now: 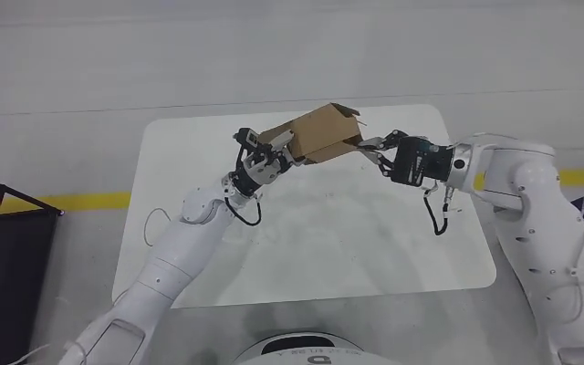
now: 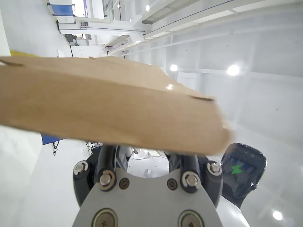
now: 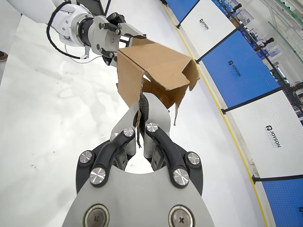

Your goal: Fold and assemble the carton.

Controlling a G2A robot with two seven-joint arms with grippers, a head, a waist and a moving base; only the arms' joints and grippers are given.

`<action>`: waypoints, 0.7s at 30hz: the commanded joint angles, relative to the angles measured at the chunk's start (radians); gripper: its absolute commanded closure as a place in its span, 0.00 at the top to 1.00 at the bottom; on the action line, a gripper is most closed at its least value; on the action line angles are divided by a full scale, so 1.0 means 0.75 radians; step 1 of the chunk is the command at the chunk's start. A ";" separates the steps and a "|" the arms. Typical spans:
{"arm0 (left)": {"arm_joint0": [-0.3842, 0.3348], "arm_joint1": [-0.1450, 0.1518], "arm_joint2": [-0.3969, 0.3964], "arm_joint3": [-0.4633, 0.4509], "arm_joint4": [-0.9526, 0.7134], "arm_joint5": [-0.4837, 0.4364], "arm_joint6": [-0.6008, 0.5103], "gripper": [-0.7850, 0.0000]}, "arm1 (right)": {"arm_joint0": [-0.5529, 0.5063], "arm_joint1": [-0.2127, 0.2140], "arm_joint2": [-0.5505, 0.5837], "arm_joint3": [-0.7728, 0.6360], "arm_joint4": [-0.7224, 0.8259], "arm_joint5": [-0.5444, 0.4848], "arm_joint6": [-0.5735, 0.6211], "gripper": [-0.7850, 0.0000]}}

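Top view: carton (image 1: 319,132) aloft, tilted, above far part of desk (image 1: 319,246), spanning both arms. Left jaws parted around one end of carton. Right jaws pinching flap edge at opposite, open end.

Glossy white shells: left arm (image 1: 173,265), right arm (image 1: 534,187); black cable (image 1: 246,217) looped at wrists. Silver plates (image 3: 135,194), black linkages (image 3: 163,141), bright round screws (image 3: 97,173), pale fingers (image 3: 158,112): left gripper (image 1: 283,151), right gripper (image 3: 143,102).

Bright ceiling lamps (image 2: 233,70), soft shadows
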 commanded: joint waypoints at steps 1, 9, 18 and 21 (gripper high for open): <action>0.006 0.002 -0.018 0.004 0.001 0.004 -0.018 0.62 | -0.008 0.001 0.008 0.002 0.021 0.000 -0.010 0.00; 0.015 0.003 -0.055 0.012 0.026 0.014 -0.064 0.68 | -0.031 0.007 0.006 -0.016 0.080 -0.002 -0.031 0.00; -0.005 -0.017 -0.041 0.020 -0.013 -0.020 -0.125 0.43 | -0.026 0.009 -0.048 -0.020 0.074 0.009 0.039 0.00; -0.012 -0.023 -0.045 0.036 -0.016 -0.030 -0.140 0.30 | -0.016 0.010 -0.048 -0.014 0.079 0.025 0.063 0.00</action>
